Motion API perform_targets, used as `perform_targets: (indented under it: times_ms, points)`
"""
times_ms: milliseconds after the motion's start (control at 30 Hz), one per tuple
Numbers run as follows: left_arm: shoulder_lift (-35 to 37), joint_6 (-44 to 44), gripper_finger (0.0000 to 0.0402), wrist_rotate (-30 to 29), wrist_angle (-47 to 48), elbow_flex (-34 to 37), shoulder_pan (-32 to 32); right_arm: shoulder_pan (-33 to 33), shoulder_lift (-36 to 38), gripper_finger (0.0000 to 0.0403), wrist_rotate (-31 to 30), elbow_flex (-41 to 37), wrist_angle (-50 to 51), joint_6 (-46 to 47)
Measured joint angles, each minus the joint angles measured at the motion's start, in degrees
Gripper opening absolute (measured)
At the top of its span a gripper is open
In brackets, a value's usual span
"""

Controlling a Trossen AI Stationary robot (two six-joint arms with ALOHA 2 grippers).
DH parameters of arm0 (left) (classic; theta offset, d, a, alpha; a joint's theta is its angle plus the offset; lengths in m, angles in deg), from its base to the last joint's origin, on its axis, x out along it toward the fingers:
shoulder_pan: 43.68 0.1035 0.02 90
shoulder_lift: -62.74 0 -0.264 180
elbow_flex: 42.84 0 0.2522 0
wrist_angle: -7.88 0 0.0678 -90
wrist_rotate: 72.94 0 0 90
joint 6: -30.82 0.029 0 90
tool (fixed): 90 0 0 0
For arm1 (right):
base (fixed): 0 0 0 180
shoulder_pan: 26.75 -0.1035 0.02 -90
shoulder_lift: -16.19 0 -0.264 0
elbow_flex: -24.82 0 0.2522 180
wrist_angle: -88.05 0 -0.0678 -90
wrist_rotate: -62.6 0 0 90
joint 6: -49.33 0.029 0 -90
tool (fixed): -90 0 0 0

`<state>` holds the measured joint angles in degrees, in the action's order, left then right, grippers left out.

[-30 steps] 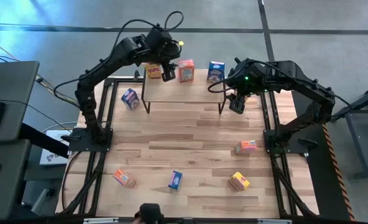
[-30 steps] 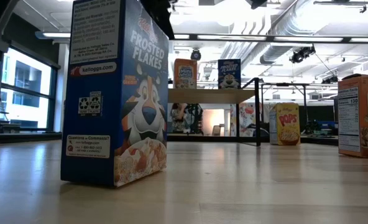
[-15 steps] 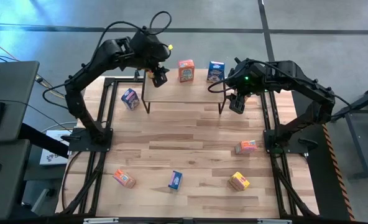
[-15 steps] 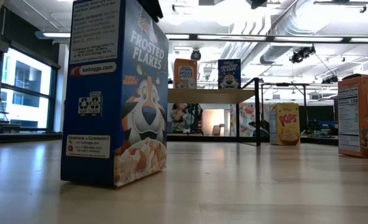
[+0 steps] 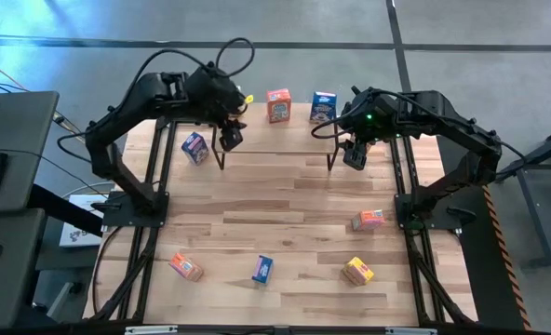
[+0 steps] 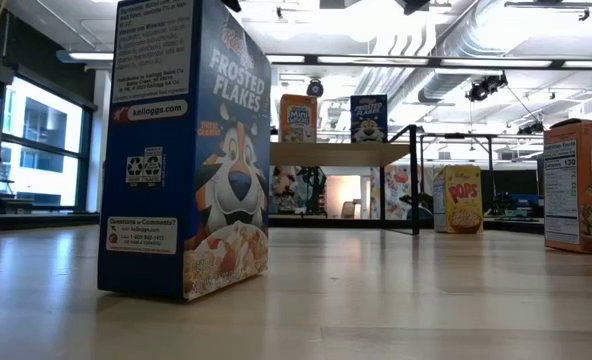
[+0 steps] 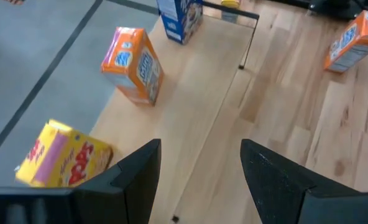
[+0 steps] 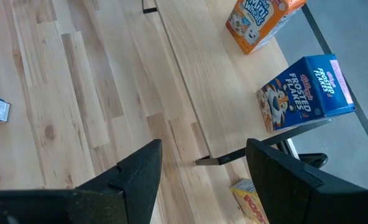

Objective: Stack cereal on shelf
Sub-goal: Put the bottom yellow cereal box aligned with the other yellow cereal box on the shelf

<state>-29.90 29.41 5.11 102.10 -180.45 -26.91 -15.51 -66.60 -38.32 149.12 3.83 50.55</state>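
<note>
The shelf [image 5: 275,138] stands at the table's far side. On its plank top [image 7: 196,93] stand a yellow cereal box [image 7: 59,158], an orange one [image 7: 132,64] and a blue one [image 7: 179,15], in a row along the far edge. My left gripper [image 5: 229,138] hovers open above the shelf's near left corner, with nothing between its fingers. My right gripper [image 5: 354,155] hangs open just off the shelf's right end, also touching nothing. The arm hides the yellow box in the high view.
More cereal boxes rest on the table: a blue one [image 5: 194,146] left of the shelf, an orange-pink one [image 5: 369,219] at the right, and orange [image 5: 186,267], blue [image 5: 262,269] and yellow [image 5: 357,271] ones near the front edge. Another yellow box [image 8: 249,199] stands by the shelf's right end.
My left gripper has drawn back from the yellow box at the shelf's far left, moving toward the table's near left and a little up, rolling as it went. It stayed open. The yellow box remains standing on the shelf. My right arm has kept still.
</note>
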Motion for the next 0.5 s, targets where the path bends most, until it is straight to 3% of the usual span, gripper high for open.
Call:
perform_targets:
  times_ms: [233, 500]
  points:
    - [0.8, -4.8, 0.0212, -1.9, 4.9, 0.0, -4.1, 0.0, 0.0, 0.0225, 0.2, 0.0, -0.8, -6.4]
    - [1.1, -8.1, 0.0212, -4.5, 6.4, 2.7, -9.6, 0.0, 0.0, 0.0225, 5.5, 0.0, -1.6, 2.9]
